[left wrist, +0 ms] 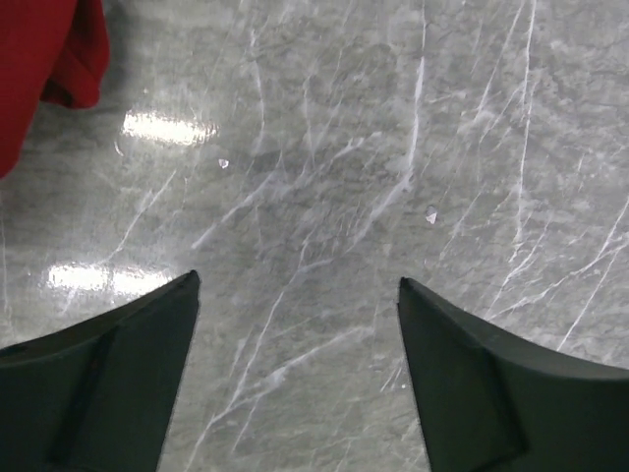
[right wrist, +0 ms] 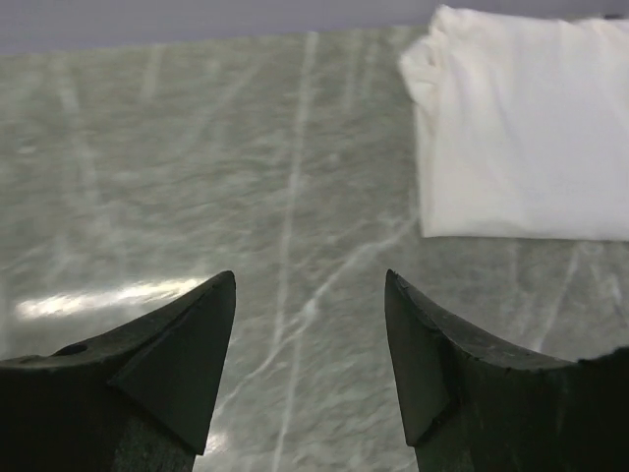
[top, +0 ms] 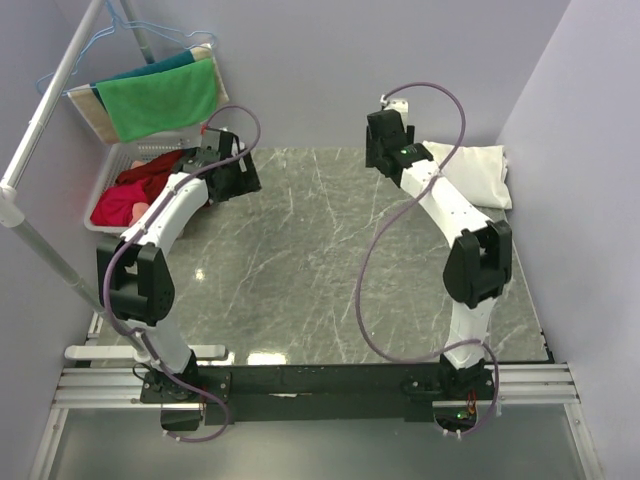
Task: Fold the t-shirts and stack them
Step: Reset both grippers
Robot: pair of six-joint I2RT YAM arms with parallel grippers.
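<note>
From above, you see the folded t-shirt (top: 478, 172) on the table (top: 300, 260), far right corner, near the right gripper (top: 385, 140). The left gripper (top: 235, 172) sits by the basket (top: 108, 172) of red cloth (top: 125, 200). Left wrist: jaws spread, empty, red cloth up-left. Right wrist: jaws spread, empty, t-shirt ahead-right.

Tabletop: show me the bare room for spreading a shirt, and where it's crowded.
Widest bare patch: the centre of the table, between the left arm and right arm. Crowded: the far-right corner, taken by the folded white t-shirt, and the far-left edge, by the basket of red clothes and the left gripper.
</note>
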